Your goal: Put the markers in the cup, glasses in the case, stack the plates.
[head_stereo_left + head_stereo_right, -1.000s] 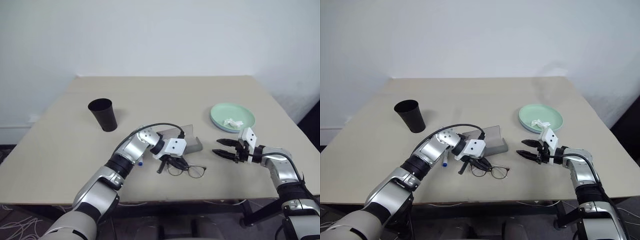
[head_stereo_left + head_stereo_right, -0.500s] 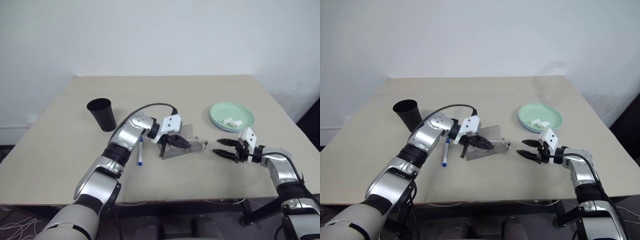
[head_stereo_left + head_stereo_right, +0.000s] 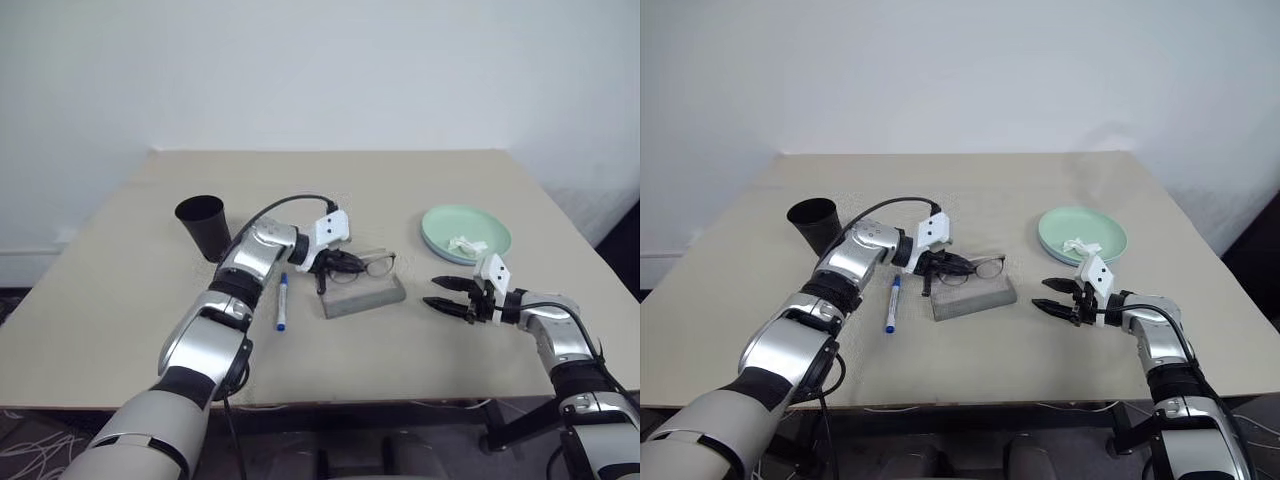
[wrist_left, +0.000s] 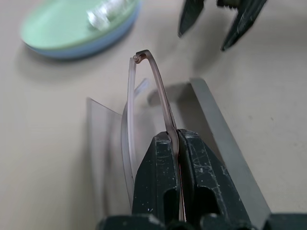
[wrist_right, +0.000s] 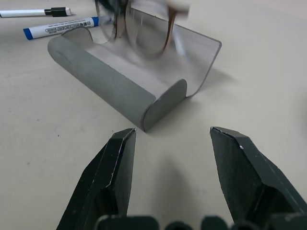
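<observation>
The desk is a pale beige square against a white wall. A black cup stands upright near the left edge, well back from the front. Near the right edge lie the plates, mint green stacked on light blue, with a crumpled white paper on top. A white marker with a blue end lies flat toward the front of the desk, between the cup and the case, beside the left forearm; the right wrist view shows a second marker with a black cap just beyond it. The grey case sits open around the middle of the desk, its paler lid raised on the far side. The left gripper reaches across from the left and has its fingers pinched tight on the front rim of the glasses, holding the dark wire frame with roundish clear lenses just above the open case. The right gripper hangs a little to the right of the case, pointing at it, fingers spread apart and holding nothing.
</observation>
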You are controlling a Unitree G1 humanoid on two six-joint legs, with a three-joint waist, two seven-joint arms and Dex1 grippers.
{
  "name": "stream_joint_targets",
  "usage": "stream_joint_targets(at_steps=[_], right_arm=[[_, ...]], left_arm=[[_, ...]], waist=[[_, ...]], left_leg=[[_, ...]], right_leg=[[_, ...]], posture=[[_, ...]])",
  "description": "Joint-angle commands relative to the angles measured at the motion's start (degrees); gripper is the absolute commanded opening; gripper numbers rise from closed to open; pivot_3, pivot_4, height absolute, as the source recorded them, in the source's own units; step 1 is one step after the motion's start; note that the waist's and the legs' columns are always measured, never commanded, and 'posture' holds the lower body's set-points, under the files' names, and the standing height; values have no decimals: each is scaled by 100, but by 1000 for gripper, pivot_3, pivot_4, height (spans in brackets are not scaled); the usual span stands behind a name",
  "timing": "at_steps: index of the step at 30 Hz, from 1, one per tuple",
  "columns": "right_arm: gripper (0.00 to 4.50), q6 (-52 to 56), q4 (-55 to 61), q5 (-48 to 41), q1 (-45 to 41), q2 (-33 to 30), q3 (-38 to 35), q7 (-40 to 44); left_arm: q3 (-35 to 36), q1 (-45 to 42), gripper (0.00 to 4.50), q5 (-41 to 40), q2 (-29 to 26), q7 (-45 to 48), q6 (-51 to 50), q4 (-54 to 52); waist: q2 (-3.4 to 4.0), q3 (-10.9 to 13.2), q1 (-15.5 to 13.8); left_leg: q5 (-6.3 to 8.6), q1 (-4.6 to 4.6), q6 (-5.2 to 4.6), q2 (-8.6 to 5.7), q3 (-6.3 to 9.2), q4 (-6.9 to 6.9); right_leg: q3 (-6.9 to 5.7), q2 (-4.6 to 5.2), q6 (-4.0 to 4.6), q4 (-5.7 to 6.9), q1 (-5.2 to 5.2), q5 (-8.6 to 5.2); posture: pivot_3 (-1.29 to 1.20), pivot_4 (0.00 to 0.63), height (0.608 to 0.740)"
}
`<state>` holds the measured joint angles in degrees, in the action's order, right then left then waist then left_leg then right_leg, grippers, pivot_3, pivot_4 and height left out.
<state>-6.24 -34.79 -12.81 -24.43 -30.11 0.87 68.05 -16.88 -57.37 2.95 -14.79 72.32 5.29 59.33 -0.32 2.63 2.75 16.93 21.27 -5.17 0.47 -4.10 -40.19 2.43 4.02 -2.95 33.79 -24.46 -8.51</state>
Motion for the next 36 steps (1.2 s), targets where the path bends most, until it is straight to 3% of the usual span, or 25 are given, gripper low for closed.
stream_joint_targets(at_steps=[1,14,26,30,33,36], right_arm=[[2676,-150,11,-14,-170,8,-73,-12],[2676,-315,-90,4,-76,-8,-78,-37],[2676,-397,-254,19,-153,-14,-56,11],[2676,-415,-294,43,-176,5,-61,27],[2676,-417,-296,56,-175,12,-69,37],[2676,-416,-291,60,-168,6,-70,46]], left_arm=[[-1,-173,23,151,91,-65,113,179],[18,24,23,262,255,464,-223,387],[166,538,23,-240,113,1589,-1456,-592],[-14,710,23,73,66,1138,-1152,-632],[62,631,706,43,134,843,-1098,-486],[93,556,1719,12,172,708,-918,-443]], waist=[[0,0,1],[0,-2,2],[0,-2,6],[0,-3,3],[0,-3,3],[0,-3,1]], left_leg=[[0,2,0,0,0,0],[0,13,0,3,3,-8],[1,17,-1,7,6,-8],[1,15,-1,10,6,-9],[1,13,-1,13,7,-10],[0,13,-1,13,6,-12]], right_leg=[[0,0,-5,0,-2,3],[0,1,-18,-1,-8,12],[-1,0,-19,-1,-9,12],[1,2,-17,0,-9,12],[1,3,-17,1,-7,12],[2,3,-18,1,-6,13]], posture=[[0,0,732],[0,0,732],[0,0,732],[0,0,732],[0,0,732],[0,0,732]])
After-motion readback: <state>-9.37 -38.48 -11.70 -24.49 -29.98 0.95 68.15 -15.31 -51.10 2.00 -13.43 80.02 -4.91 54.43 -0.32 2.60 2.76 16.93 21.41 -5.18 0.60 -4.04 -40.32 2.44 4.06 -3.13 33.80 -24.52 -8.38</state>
